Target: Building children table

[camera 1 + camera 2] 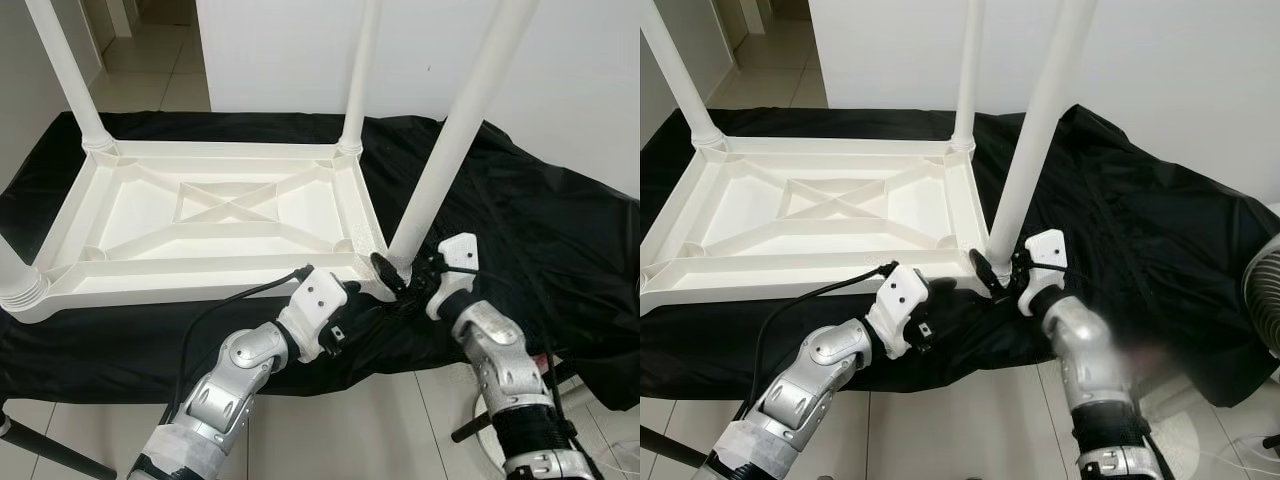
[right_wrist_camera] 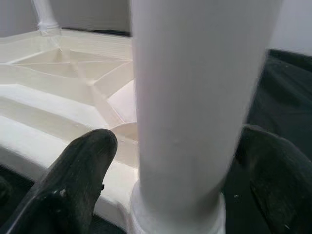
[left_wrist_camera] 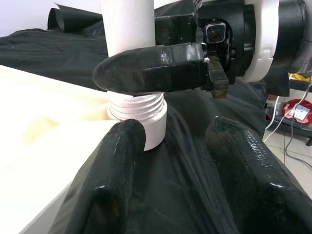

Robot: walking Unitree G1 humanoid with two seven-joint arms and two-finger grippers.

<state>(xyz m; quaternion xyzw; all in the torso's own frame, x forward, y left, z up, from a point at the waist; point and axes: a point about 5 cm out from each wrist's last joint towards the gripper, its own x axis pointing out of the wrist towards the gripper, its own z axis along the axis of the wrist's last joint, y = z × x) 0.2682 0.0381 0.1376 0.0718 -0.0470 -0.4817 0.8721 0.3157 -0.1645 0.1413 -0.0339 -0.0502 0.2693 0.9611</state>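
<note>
Table top: the white plastic tabletop [image 1: 210, 215] lies upside down on a black cloth [image 1: 540, 230], ribbed underside up.
Legs fitted: four white legs stand up from its corners, judging by what shows.
Leg in hand: the near right corner leg [image 1: 450, 150]; in the left wrist view a ringed collar shows at its foot, as on the other legs, so I cannot tell whether it is fully wound in.
Right gripper [image 1: 402, 272]: fingers spread to either side of that leg's base, touching or just short of it; I cannot tell which.
Left gripper [image 3: 175, 161]: open, empty, over the cloth just beside the same corner.
Remaining: probably tightening this leg, then turning the table upright.
</note>
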